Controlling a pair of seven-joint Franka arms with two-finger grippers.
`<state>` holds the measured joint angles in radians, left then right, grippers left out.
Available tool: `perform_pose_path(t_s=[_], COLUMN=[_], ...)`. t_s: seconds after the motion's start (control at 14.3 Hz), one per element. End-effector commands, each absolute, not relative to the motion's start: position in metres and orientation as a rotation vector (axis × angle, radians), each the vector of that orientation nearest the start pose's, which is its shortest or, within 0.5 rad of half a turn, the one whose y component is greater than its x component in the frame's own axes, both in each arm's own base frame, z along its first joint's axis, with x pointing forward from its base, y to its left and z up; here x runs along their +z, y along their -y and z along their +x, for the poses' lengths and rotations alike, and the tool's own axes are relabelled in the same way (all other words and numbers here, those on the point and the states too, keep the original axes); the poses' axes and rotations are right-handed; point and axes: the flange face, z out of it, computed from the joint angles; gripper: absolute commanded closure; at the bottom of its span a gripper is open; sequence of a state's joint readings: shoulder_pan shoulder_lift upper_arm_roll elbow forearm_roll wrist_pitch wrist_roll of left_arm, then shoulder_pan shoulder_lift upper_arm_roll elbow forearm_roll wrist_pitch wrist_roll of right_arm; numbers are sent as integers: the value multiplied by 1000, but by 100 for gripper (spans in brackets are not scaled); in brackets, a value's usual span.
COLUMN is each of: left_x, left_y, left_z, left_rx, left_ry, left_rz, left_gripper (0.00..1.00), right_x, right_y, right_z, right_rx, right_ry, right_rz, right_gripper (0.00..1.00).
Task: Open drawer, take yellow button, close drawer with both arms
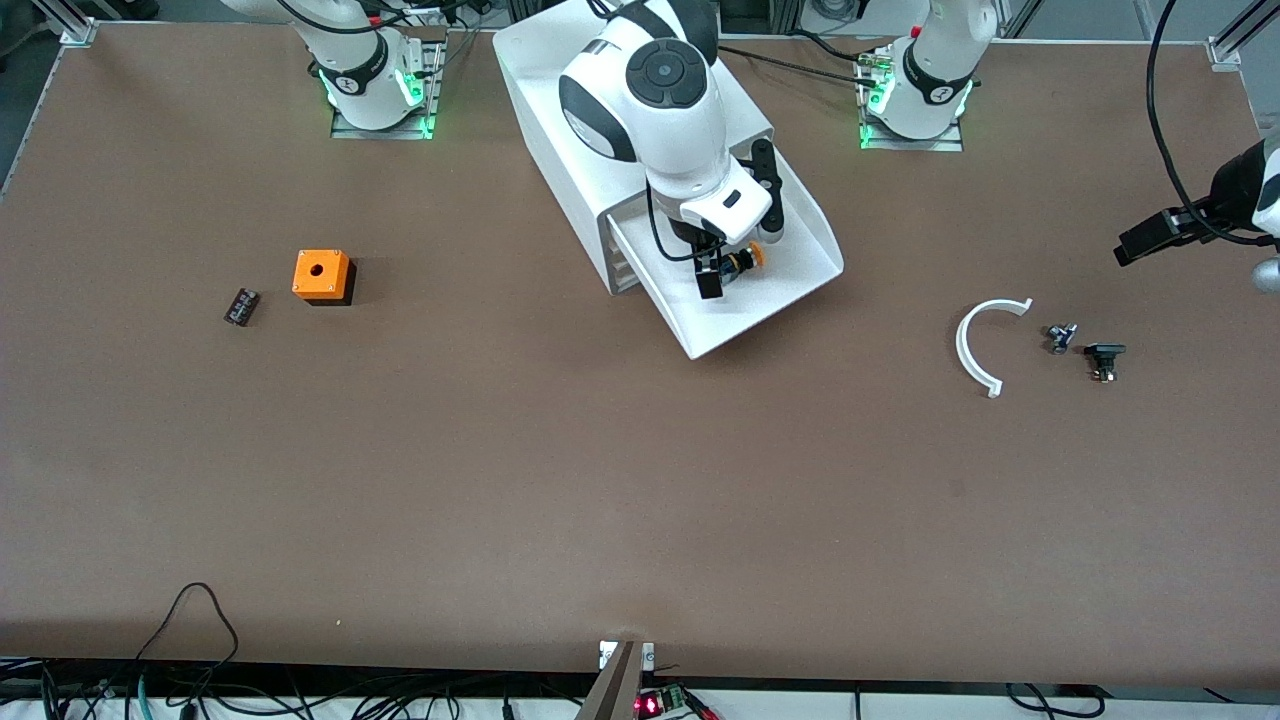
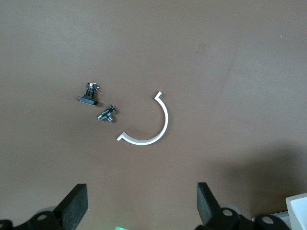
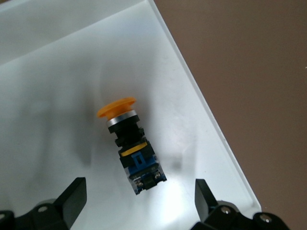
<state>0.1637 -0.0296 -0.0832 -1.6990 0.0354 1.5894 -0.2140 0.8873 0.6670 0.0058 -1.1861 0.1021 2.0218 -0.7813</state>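
Brown matte worktop, items listed from the front camera's edge inward.

White plastic half-ring with two small black-and-metal fittings beside it, toward the left arm's end. Same three pieces appear in the left wrist view.

Small black rectangular part and orange cube with a round hole on a black base, toward the right arm's end, near each other but apart.

White drawer tray, pulled out of a white cabinet. Inside it lies the push button with round orange cap and black-and-blue body, on its side on the tray floor.

Right tool: black two-finger type, fingers spread wide, poised over the button with one finger to each side, not touching it.

Left tool: fingers spread apart, empty, waiting above the half-ring and fittings.
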Motion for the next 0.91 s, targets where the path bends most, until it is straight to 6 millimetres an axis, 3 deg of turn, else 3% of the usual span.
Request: perform_pose_path(t_s=[0.0,0.49,0.84], left_x=[590,590,589], left_y=[-47,-45,-40], left_z=[542,544,545], left_rx=[88,83,84], left_ry=[445,449,430], left_rz=[-3057,-3044,-3044], left_gripper=[0,0,0], right_x=[405,393,392], right_y=[-604,-618,-619], right_z=[471,460,456], right_rx=[287,311,293], right_ry=[-2387,-2405,-2407], right_rz=[2174,2148,2108], right_gripper=[0,1,27])
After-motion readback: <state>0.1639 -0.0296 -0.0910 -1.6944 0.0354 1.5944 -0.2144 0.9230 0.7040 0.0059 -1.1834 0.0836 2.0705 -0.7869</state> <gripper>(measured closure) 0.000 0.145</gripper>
